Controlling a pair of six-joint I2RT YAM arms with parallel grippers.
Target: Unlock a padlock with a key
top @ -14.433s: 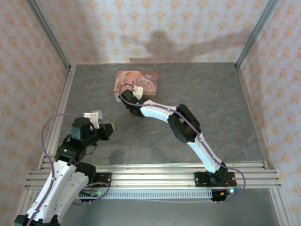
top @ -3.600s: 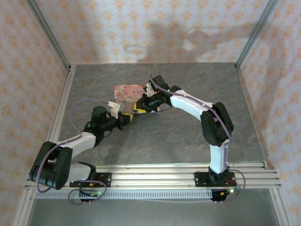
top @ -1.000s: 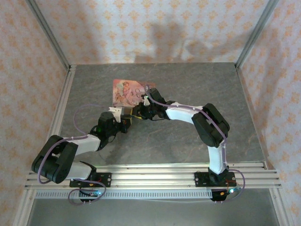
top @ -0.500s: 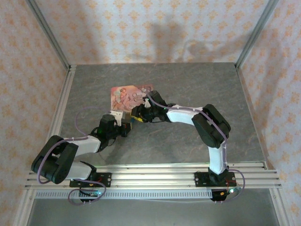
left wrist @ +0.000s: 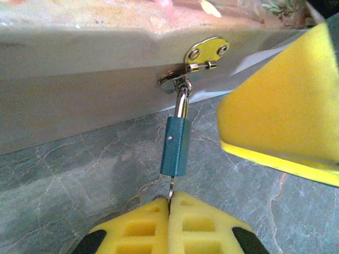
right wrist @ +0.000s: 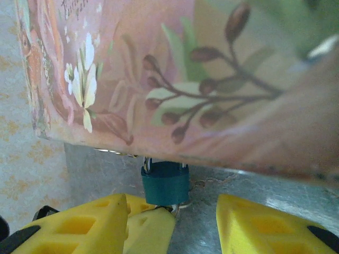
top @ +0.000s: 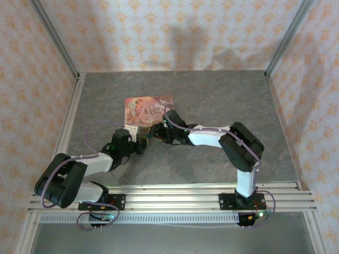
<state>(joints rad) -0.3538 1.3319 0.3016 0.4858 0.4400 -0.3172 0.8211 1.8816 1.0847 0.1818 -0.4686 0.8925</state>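
Closed pink tin box [top: 148, 108] sits left of the table's [top: 228, 100] middle, open room toward the right edge. The padlock [left wrist: 175, 146] hangs from its near wall; left gripper [left wrist: 170, 203] pinches the key [left wrist: 171, 187] beneath it; right gripper's [right wrist: 172, 207] jaws spread alongside.

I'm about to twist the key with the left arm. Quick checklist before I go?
1. Is the thin silvery key seated in the base of the small teal padlock: ok.
2. Is the left gripper shut on the key: ok.
3. Is the right gripper bracing the padlock: not ok, jaws open, clear of it.
4. Is the silvery shackle through the hasp of the pink printed tin box: ok.
5. Is the shackle released from the padlock body: not yet.
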